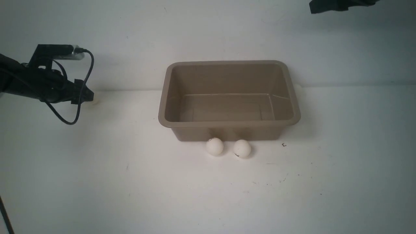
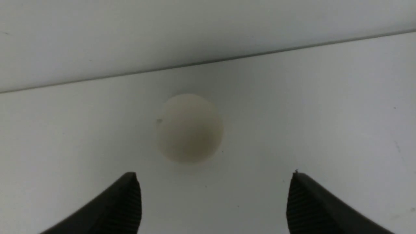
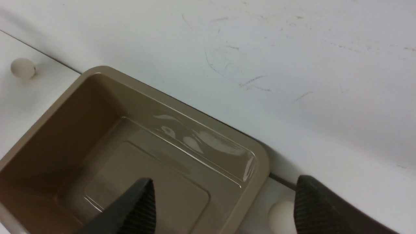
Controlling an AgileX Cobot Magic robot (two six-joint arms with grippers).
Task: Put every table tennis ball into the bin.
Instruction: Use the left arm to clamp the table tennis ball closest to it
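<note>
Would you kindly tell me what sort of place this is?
Likely a robot lab bench: a white table against a plain wall, a taupe bin, and table tennis balls.

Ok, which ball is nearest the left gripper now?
The lone ball far left by the wall, ahead of the open left gripper; the pair before the bin lies farther off.

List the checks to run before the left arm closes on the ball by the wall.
1. Left gripper open: ok.
2. Ball by the wall centred ahead of its fingers: ok.
3. Ball between the fingers: not ok, it lies beyond the tips.
4. Bin empty, room to drop: ok.
5. Space over the bin free: ok; the open right gripper hangs up to the right of it.
</note>
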